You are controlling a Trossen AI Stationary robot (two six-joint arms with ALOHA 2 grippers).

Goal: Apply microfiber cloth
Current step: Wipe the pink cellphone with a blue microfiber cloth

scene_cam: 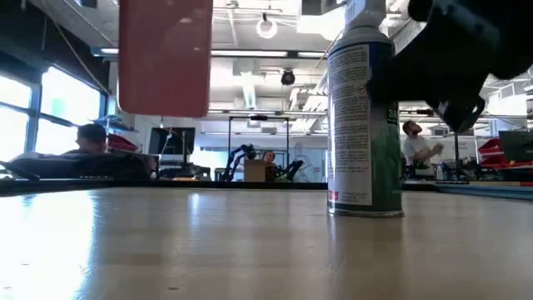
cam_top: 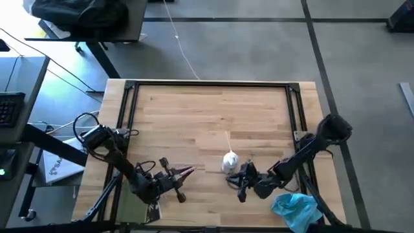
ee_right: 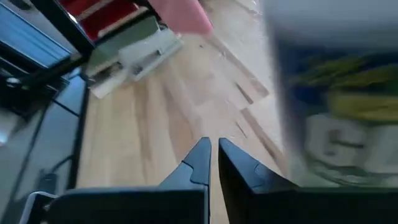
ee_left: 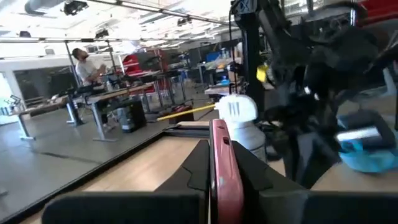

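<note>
At the desk's (cam_top: pixel 213 110) near-right corner, the microfiber cloth (cam_top: pixel 296 209) lies crumpled, partly overhanging the edge. It shows no clear long axis and points no particular way. The spray can (cam_top: pixel 230 162) stands upright near the middle of the desk. The right pincer (cam_top: pixel 240 184) sits just beside the can, clenched and empty. The left pincer (cam_top: pixel 176 179) grasps a pink object (cam_top: pixel 186 172) to the left of the can. Recommended: release the right pincer, reach to the corner, grip the cloth's raised fold centrally.
</note>
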